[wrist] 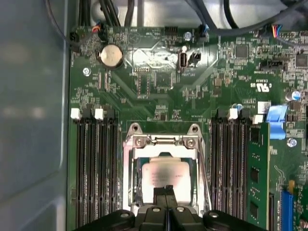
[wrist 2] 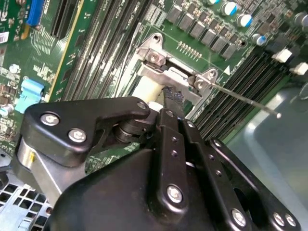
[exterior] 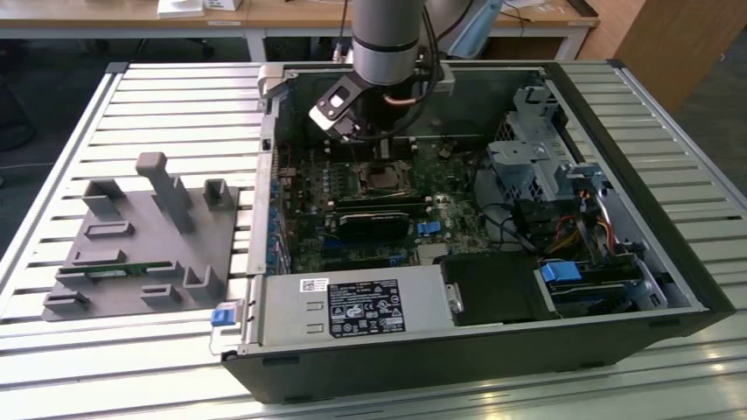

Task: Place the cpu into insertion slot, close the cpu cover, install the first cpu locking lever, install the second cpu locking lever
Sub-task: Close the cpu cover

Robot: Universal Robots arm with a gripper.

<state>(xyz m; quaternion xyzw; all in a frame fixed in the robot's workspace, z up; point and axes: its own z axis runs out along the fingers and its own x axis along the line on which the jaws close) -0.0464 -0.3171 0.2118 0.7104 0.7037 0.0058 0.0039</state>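
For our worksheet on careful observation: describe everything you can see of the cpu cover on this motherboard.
The cpu cover is a grey metal frame with a large square opening, through which the cpu shows its silver top. Two screws mark its hinged edge. It seems to lie flat, between the memory slots. The gripper, jaws together, sits at its opposite edge.

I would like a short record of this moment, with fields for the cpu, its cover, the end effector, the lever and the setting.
cpu: lying in the socket, silver top showing
cpu cover: appears to be down, framing the cpu
end effector: fingertips together, over the near edge of the cpu
lever rod: thin, sticking out from a socket corner above the memory slots
setting: inside an open computer case
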